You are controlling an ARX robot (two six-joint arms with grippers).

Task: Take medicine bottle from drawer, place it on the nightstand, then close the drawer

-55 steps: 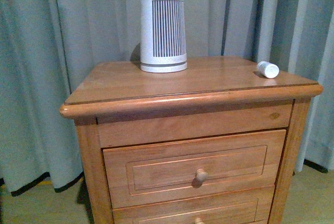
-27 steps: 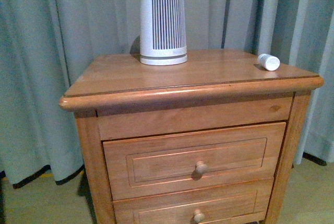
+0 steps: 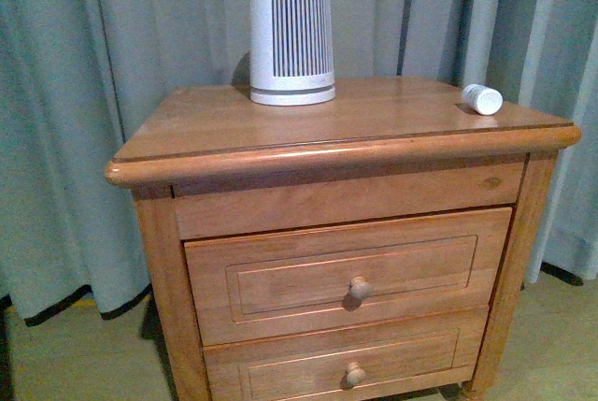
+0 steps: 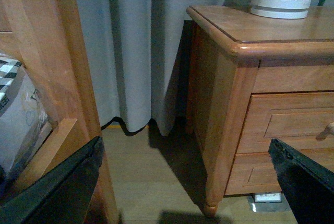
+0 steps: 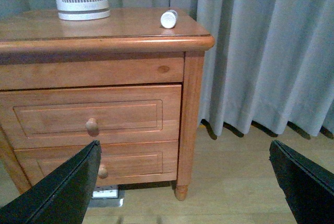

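Compared with a second ago, more of the nightstand (image 3: 327, 153) front shows. Its drawer (image 3: 350, 275) sits shut, and the medicine bottle (image 3: 482, 99) lies on its side near the top's right edge. Left gripper (image 4: 188, 182) and right gripper (image 5: 182, 182) hang spread and empty; the task looks finished, needing only retreat

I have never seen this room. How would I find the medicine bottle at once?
Find the wooden nightstand before the grey curtain. On its top, at the right rear corner, the medicine bottle lies on its side. It is tiny, plain and white, unlike the tall ribbed white device standing at the back.
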